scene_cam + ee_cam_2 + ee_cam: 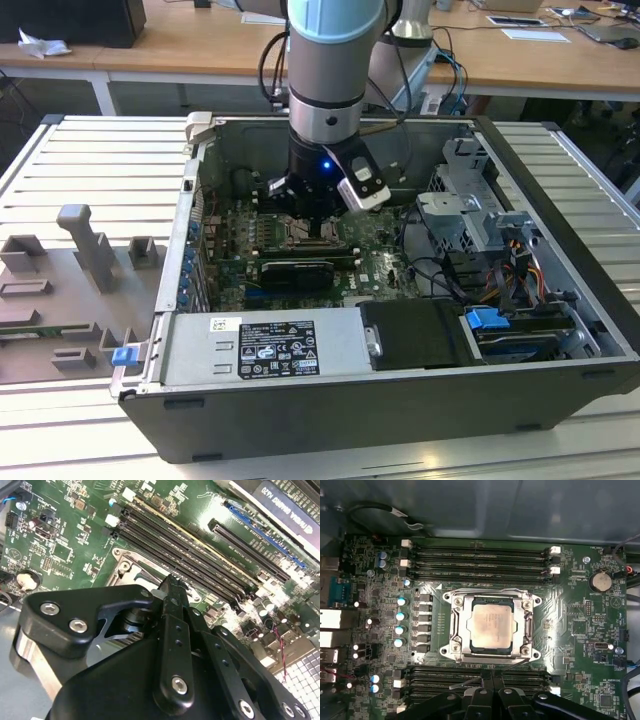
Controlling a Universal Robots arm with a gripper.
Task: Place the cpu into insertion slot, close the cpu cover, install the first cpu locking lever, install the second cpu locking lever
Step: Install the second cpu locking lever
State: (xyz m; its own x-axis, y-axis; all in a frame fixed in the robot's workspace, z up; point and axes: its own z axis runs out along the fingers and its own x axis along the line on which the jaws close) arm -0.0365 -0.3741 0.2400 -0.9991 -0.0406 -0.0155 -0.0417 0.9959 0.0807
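The dull silver-beige square cpu (491, 626) lies flat in the insertion slot (456, 611) on the green circuit board, framed by the thin silvery windowed cpu cover (492, 650), which looks closed over it. The black gripper (491, 694) hovers just beside the socket's edge, fingertips pressed together and grasping nothing. Judging from this, levers need slow, square pushes, clear of the long black memory slots (479, 560).

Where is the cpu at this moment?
In the first wrist view, the cpu sits in the insertion slot, framed by the cpu cover, between two banks of long black memory slots.
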